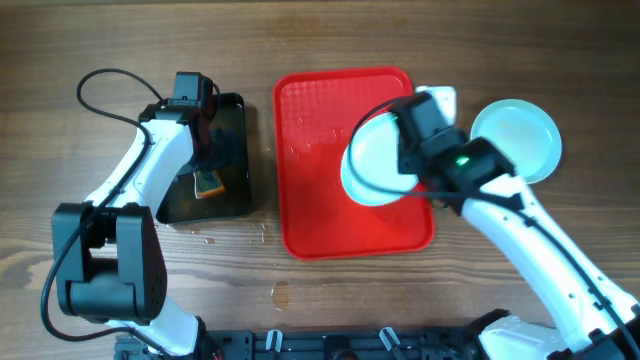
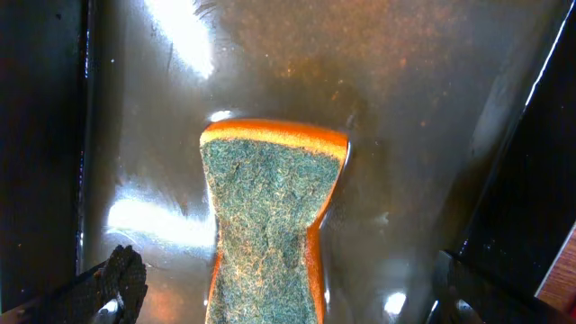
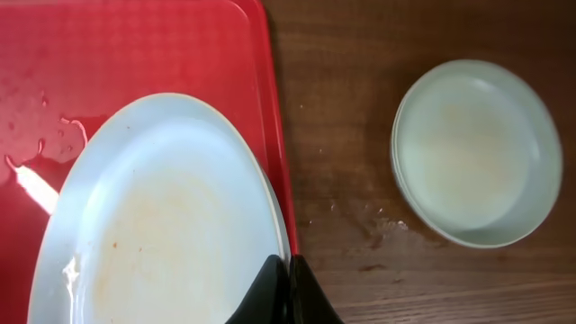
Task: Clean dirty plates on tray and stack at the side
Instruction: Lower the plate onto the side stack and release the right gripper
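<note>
Overhead: right gripper (image 1: 403, 140) holds one plate (image 1: 372, 165) above the right side of the red tray (image 1: 320, 200); other plates (image 1: 520, 135) sit stacked on the table (image 1: 17, 295) just beside it.
Left wrist: left gripper (image 2: 288, 292) spread apart, astride the sponge (image 2: 265, 216) in the wet black tray (image 2: 405, 108).
Right wrist: fingertips (image 3: 270, 292) clamped on the plate rim.

Textured wet red plastic tray (image 1: 310, 200), smooth glossy plates (image 3: 171, 225), coarse fibrous sponge (image 2: 265, 225), matt wood-grained table (image 1: 350, 300).

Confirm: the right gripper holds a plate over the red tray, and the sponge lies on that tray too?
No. The sponge lies in the black tray instead; the left wrist view shows it. The right gripper does hold a plate over the red tray.
</note>
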Robot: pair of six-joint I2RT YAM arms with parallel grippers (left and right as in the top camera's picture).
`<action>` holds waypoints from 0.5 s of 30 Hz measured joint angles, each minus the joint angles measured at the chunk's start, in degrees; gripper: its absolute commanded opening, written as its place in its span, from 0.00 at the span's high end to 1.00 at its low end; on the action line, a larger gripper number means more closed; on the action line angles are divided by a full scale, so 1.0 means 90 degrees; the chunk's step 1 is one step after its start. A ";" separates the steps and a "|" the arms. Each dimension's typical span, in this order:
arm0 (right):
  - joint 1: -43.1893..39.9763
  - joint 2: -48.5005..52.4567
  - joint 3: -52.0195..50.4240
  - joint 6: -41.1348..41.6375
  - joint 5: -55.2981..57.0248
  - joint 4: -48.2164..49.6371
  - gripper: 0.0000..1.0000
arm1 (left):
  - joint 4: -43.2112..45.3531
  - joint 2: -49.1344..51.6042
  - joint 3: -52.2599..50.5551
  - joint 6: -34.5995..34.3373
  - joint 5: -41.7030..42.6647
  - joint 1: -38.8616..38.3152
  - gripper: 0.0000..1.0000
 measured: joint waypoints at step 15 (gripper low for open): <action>-0.5396 0.0007 0.0002 0.0073 -0.2577 0.0461 0.95 | 0.0000 0.0000 0.0000 0.0002 0.0000 0.0000 0.00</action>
